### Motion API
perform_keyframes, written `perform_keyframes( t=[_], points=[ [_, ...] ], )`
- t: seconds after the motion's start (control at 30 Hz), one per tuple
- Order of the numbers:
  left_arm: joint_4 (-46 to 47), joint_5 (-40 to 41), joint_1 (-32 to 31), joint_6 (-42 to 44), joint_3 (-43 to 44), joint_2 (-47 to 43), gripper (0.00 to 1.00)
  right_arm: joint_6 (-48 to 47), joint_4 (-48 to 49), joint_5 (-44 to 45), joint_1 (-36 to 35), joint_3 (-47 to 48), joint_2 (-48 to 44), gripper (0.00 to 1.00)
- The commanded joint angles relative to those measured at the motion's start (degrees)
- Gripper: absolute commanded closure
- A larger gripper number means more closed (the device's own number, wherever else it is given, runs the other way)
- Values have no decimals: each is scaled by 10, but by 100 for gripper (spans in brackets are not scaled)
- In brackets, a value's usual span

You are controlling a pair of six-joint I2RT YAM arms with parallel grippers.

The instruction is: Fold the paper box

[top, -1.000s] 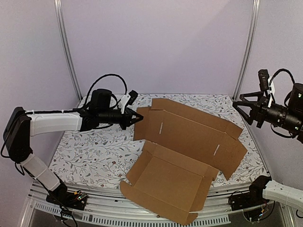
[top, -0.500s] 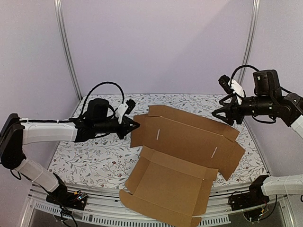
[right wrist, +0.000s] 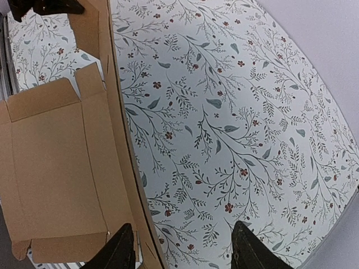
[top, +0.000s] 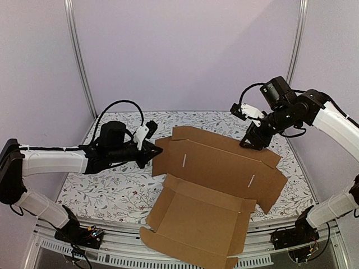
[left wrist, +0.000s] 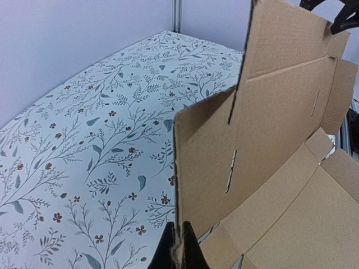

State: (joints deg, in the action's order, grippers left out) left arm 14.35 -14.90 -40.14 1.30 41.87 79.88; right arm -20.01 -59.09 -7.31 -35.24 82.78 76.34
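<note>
Right arm (top: 331, 120) swung over paper box (top: 219, 168) | floral tabletop (top: 106, 185) | lilac walls (top: 185, 50)

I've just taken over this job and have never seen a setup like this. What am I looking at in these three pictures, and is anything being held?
These are two robot arms bolted at the near edge of a table with a flowered cover. The wide picture comes from a fixed camera above and behind them. The other two come from a camera on each wrist. On the table lies the paper box, a brown cardboard sheet with flaps, not yet folded up. The left tool is shut on the sheet's left edge, and its wrist view shows that edge running into the closed fingers. The right tool is open over the far right flap and grips nothing. I cannot tell whether it touches the card.
</note>
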Motion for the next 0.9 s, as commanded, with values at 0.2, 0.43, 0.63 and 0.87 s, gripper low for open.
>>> perform_keyframes(
  t=[0.2, 0.43, 0.63, 0.87],
  points=[
    [3, 31, -15, 17, -21, -25, 100, -1, -46, 16, -11, 21, 31, 48],
    [7, 39, -17, 18, -27, -25, 100, 1, -54, 7, -14, 22, 38, 65],
    [7, 42, -19, 16, -26, -25, 100, 0, -55, -12, -19, 22, 39, 86],
    [7, 41, -19, 7, -22, -24, 100, -4, -61, -8, -27, 26, 40, 100]
  ],
)
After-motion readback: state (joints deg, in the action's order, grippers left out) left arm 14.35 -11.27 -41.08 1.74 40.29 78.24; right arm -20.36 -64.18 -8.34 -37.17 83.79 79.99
